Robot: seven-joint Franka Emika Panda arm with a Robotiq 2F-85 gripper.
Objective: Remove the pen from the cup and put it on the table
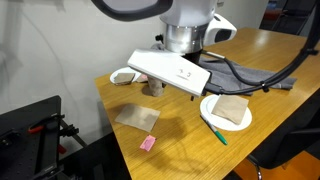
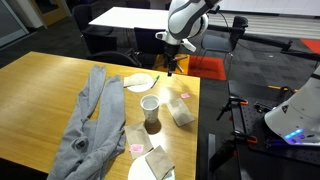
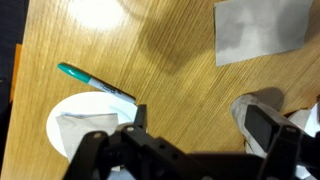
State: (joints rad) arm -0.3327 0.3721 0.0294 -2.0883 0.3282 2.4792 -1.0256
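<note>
No text, label, brand or number is coming through clearly in any of the views. A small dark mark is showing on the white housing [image 1: 168,68] at the wrist in an exterior view, but it is blurring out too much to read.
</note>
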